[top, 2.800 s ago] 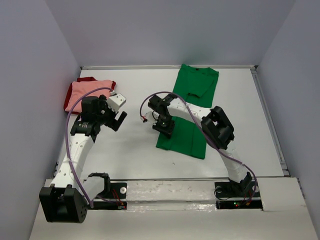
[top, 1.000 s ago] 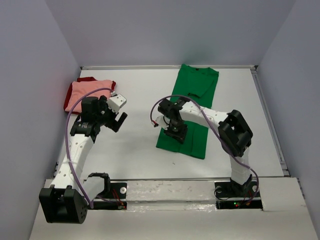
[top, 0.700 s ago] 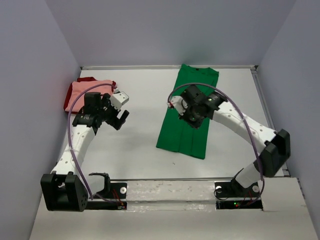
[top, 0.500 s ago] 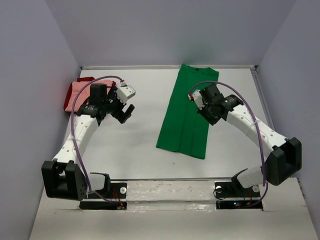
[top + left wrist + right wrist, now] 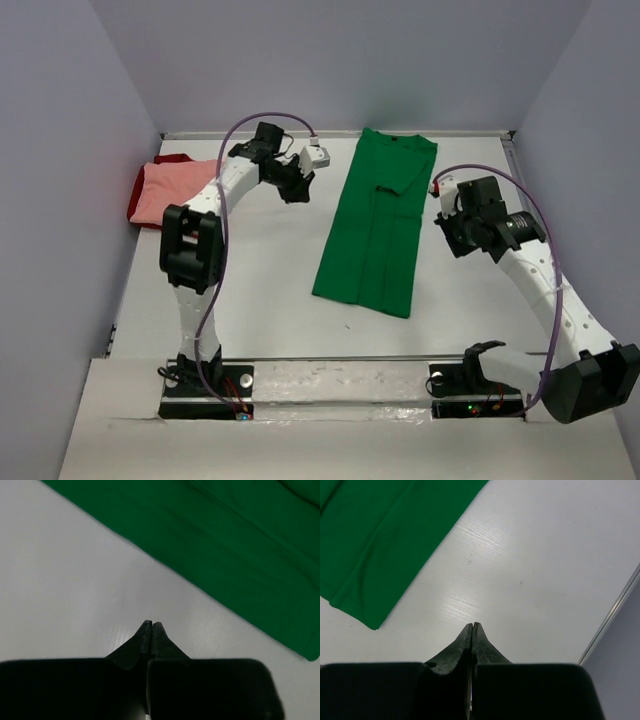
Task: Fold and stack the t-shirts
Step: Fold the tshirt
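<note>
The bright green cotton t-shirt (image 5: 375,230) lies flat on the white worktop (image 5: 260,290). It is already narrowed into a long strip, collar at the far end, hem toward me. I judge its lengthwise folds done and the crosswise fold not yet made.

The left end effector (image 5: 151,626) hovers just off the shirt's left edge, near the collar half, with its fingers pressed together and nothing between them. The right end effector (image 5: 472,626) sits off the shirt's right edge, also closed on nothing. Its wrist view shows bare worktop beneath it, with one corner of the green cloth beside it.

I read this flanking pose as a setup. One arm is on each long side, so both can take an end of the strip and carry it over evenly.

Well to the left of the green shirt, a folded salmon pink t-shirt (image 5: 175,188) rests on a dark red t-shirt (image 5: 172,158). That is the stack the green one should join.
</note>
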Tool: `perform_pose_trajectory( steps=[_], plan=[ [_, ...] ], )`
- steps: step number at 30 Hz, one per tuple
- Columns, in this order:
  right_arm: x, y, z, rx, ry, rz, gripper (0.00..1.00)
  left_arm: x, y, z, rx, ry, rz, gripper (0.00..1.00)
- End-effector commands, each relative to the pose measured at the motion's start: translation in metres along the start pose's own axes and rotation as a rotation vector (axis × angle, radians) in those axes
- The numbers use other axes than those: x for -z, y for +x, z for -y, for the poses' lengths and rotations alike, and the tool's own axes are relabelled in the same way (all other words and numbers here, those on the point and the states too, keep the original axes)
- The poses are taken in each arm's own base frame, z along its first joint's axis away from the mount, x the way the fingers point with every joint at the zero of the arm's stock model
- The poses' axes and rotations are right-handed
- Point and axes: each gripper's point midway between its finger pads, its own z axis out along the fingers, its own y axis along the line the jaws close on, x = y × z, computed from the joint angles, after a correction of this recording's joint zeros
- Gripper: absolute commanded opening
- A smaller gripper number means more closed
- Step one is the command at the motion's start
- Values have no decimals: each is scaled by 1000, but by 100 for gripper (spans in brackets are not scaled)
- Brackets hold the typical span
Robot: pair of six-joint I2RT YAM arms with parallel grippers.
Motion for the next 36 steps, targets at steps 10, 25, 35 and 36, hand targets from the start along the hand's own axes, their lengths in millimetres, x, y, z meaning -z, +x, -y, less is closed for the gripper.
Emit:
perform_pose_trajectory(
  steps=[10, 25, 35, 36],
  plan=[
    [3, 25, -8, -104, -144, -19, 0, -79, -75, -22, -216, 29, 47, 0],
    [-8, 32, -7, -145, -198, -74, 0, -159, -102, -46, -292, -54, 134, 0],
    [-10, 31, -12, -139, -235, -80, 0, -189, -62, -48, -252, -111, -25, 0],
    [-11, 31, -12, -137, -235, -80, 0, -191, -58, -48, -249, -113, -39, 0]
  ],
)
